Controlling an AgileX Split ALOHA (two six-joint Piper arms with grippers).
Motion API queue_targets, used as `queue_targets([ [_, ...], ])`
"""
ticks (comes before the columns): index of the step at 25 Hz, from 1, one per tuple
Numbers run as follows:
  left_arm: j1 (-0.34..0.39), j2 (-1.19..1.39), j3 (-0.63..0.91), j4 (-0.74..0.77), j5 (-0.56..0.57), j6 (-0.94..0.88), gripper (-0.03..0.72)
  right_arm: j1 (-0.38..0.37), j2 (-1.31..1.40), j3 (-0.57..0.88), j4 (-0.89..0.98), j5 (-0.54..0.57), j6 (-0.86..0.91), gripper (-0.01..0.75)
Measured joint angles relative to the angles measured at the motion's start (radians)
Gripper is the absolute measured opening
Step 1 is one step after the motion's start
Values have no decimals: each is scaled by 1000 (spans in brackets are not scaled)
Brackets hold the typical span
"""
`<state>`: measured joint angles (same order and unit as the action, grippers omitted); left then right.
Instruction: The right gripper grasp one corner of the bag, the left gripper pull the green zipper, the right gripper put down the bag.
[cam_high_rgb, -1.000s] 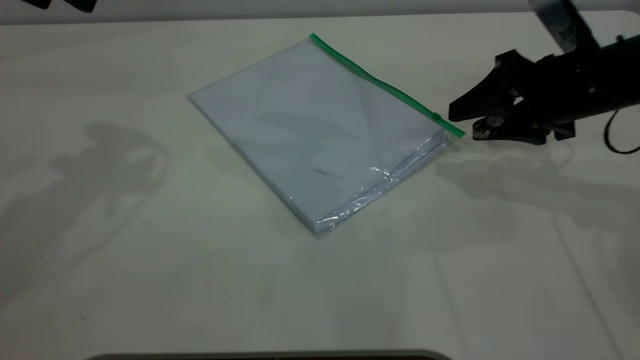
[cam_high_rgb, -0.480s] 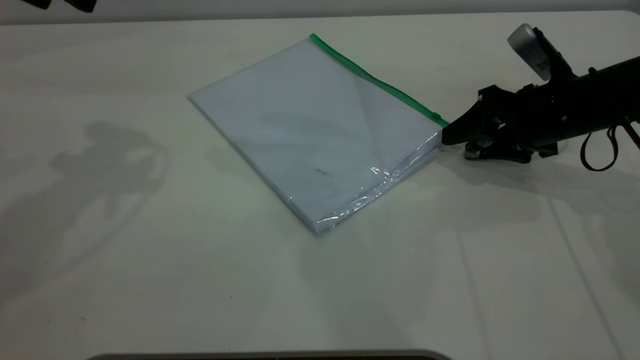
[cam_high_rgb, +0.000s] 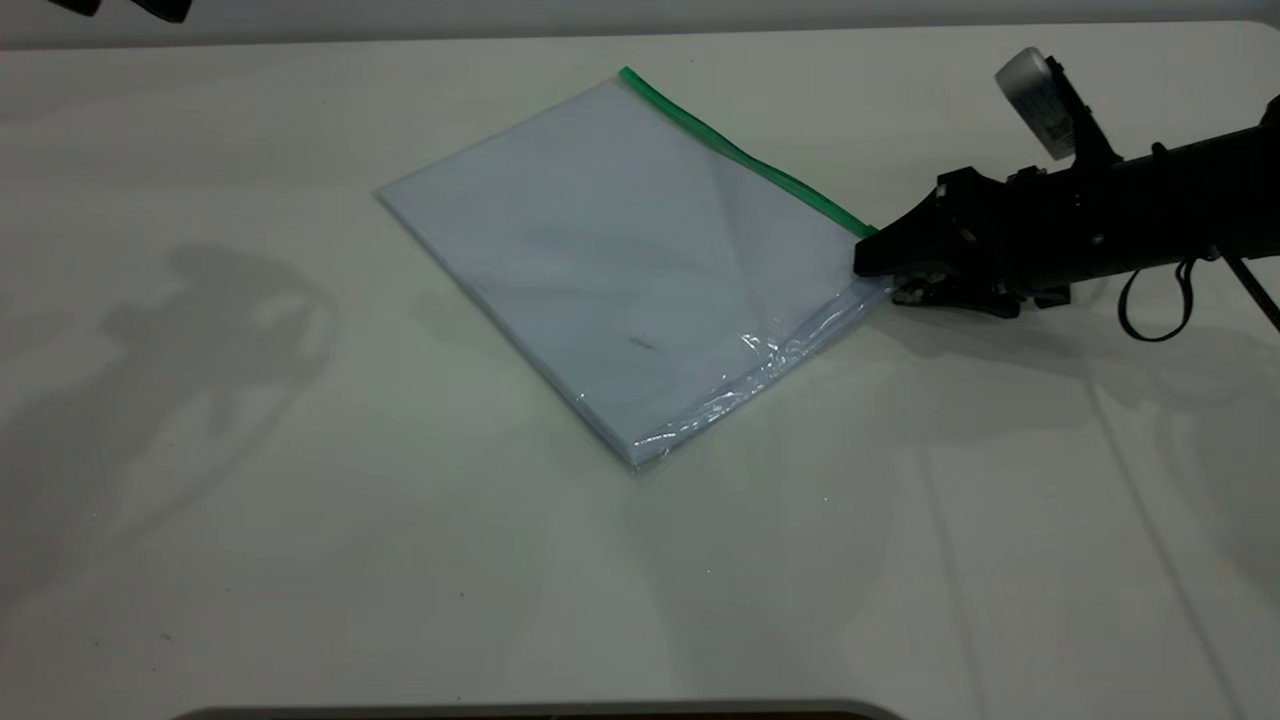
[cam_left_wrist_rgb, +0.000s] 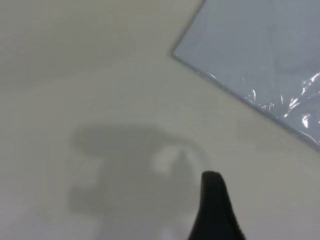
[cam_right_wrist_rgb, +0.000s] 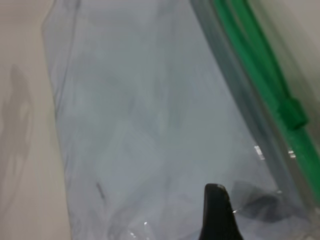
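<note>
One bag (cam_high_rgb: 630, 260) lies flat on the white table (cam_high_rgb: 300, 560), a clear pouch with white paper inside, set at a slant near the table's middle. One green zipper (cam_high_rgb: 745, 160) runs along its far-right long edge, and in the right wrist view its single darker slider (cam_right_wrist_rgb: 294, 113) sits close to the end nearest the right arm. The corner of the bag (cam_high_rgb: 872, 262) where that green strip ends is largely hidden under the right gripper (cam_high_rgb: 880, 270).

Two grippers are in view. The right gripper comes in low from the table's right side, a pale module on top and a black cable (cam_high_rgb: 1150, 305) looping behind. Its upper tip lies over the corner and a lower tip sits at the bag's edge on the table; whether they actually pinch the plastic cannot be told. The left gripper (cam_high_rgb: 120, 8) sits at the far left edge, well apart from the bag; its fingers are parted, though how far cannot be told.
</note>
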<state>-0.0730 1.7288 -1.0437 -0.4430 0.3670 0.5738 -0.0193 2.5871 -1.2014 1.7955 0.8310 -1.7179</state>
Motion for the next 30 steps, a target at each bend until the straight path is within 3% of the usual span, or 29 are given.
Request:
queue_targets([
  [8,0,0,0,-1,-7,0,589,63,8,-19,1,3,-11,538],
  [11,0,0,0,-1,-7,0,589,79,12,-29,1,-1,-11,506],
  [14,0,0,0,-1,-7,0,589,79,13,-29,1,-11,-10,394],
  [19,0,2,0,0,-7,6,589,79,16,-29,0,12,-9,49],
  [21,0,11,0,3,-7,24,589,79,16,-31,-13,25,-8,33],
  [25,0,47,-2,2,-8,113,589,68,16,-80,-186,51,75,33],
  [30,-32,97,-55,2,-8,185,589,59,16,-236,-615,125,332,33],
])
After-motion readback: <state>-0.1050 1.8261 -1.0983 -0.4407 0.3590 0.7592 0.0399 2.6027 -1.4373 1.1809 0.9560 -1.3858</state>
